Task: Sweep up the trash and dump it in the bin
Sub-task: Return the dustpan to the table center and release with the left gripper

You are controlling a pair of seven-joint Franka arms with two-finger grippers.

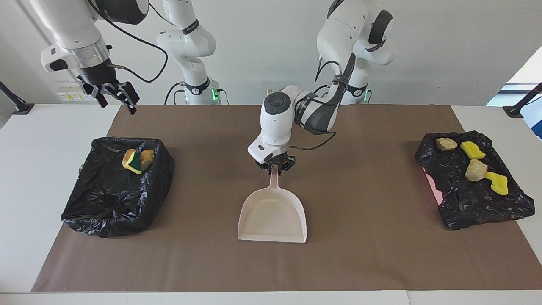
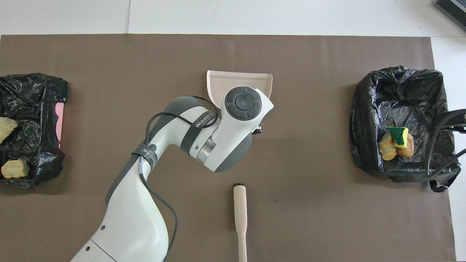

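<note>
The pale pink dustpan (image 1: 273,216) (image 2: 233,80) is at the middle of the brown mat, mouth turned away from the robots. My left gripper (image 1: 275,164) is shut on the dustpan's handle; in the overhead view the arm covers it. Trash chunks (image 1: 137,160) (image 2: 395,143) lie in the black-lined bin (image 1: 106,199) (image 2: 397,91) at the right arm's end. More yellow and tan trash (image 1: 474,163) (image 2: 14,169) lies on a black bag (image 1: 474,199) at the left arm's end. My right gripper (image 1: 114,95) hangs open and empty, high over the mat's corner near the bin.
The beige hand brush (image 2: 240,211) lies on the mat close to the robots, bristles toward the dustpan; in the facing view the left arm hides most of it. A pink edge (image 2: 60,120) shows under the black bag at the left arm's end.
</note>
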